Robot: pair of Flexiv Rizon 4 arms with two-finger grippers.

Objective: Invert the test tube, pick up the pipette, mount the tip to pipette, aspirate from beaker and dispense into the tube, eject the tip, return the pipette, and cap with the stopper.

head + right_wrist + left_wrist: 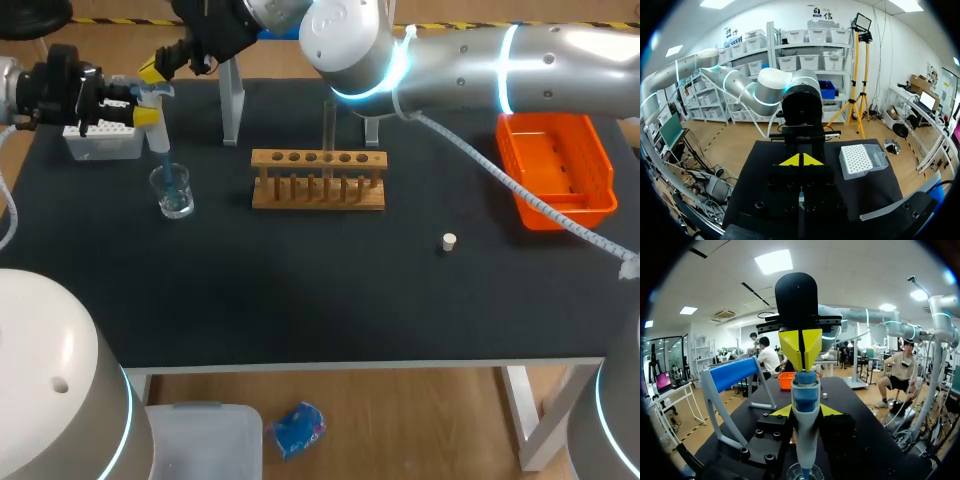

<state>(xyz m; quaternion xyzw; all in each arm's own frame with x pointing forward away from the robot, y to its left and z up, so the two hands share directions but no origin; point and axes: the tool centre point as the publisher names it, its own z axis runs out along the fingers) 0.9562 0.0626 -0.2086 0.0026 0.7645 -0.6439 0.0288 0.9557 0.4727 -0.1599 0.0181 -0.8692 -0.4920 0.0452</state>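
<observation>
1. While the left gripper (pixel 146 108) clamps the pipette (pixel 158 135) from 2 sides, well left of the wooden rack (pixel 318 180), the pipette hangs upright with its blue tip (pixel 169 182) down inside the beaker (pixel 186 205).
2. Over to the left wrist view: 2 yellow fingertips (pixel 781 411) flank the pipette's body, and the beaker's rim shows just beneath it.
3. Up and to the left of the rack, the right gripper (pixel 155 65) sits above the pipette's top, fingers pressed together with nothing between them.
4. From the left wrist, those joined yellow tips come down right onto the plunger button (pixel 805 376).
5. The test tube (pixel 328 128) stands upright in the rack, near its middle.
6. The stopper (pixel 449 241) lies on the table (pixel 300 290), right of the rack and nearer the front edge, well apart from it.
7. The orange basket (pixel 600 190) sits to the right of the rack.
8. The tip box (pixel 100 145) is far left of the rack, behind the beaker.
9. A white stand (pixel 232 100) rises just behind the rack's left end.
</observation>
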